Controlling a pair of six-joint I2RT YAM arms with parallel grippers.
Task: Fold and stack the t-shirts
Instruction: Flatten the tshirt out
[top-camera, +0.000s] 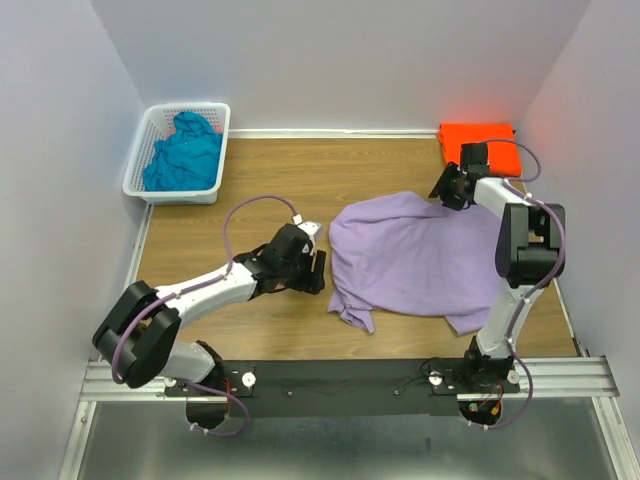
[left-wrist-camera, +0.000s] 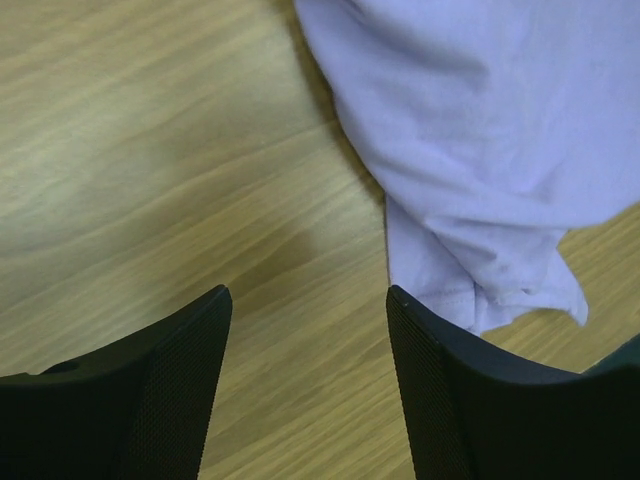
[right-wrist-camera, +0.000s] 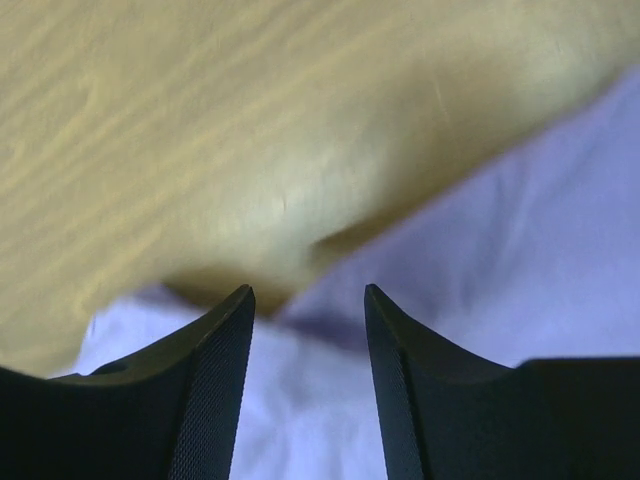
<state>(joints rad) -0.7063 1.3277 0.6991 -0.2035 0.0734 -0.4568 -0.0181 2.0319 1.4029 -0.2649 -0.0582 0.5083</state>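
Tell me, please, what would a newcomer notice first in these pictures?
The lavender t-shirt lies spread out and rumpled in the middle of the table. Next the eye goes to the orange t-shirt, folded at the far right corner, and to the teal t-shirt, crumpled inside the white basket at the far left corner.

Bright even light; orange t-shirt (top-camera: 480, 131) glows oversaturated; right wrist view blurred.
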